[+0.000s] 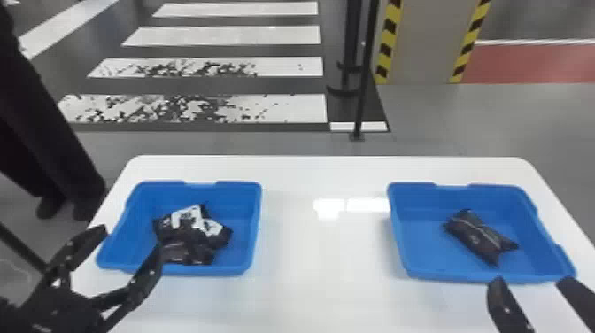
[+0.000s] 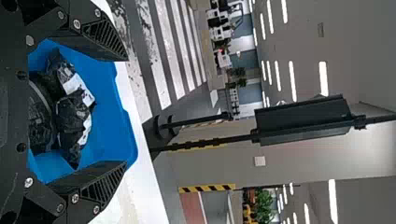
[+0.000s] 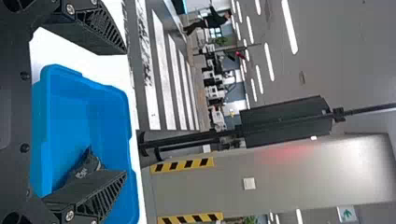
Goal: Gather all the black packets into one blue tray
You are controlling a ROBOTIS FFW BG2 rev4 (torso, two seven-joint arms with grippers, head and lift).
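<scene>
My left gripper [image 1: 128,243] stands open at the near left of the left blue tray [image 1: 239,261]; in the left wrist view the left gripper [image 2: 126,112] has nothing between its fingertips. Several black packets [image 1: 195,234], some with white patches, lie heaped in that tray, and the same black packets [image 2: 72,112] show in the left wrist view. A single black packet [image 1: 478,237] rests in the right blue tray [image 1: 411,265]. Just off that tray's near edge is my right gripper [image 1: 529,285], open; in the right wrist view the right gripper [image 3: 126,114] is apart from the packet [image 3: 86,165], which one finger partly covers.
Both trays stand on a white table [image 1: 323,257], with bare tabletop between them. Beyond its far edge are a black pole [image 1: 363,88] and a pillar [image 1: 429,44] with striped edges. A person's dark-clothed legs [image 1: 40,124] are at the far left.
</scene>
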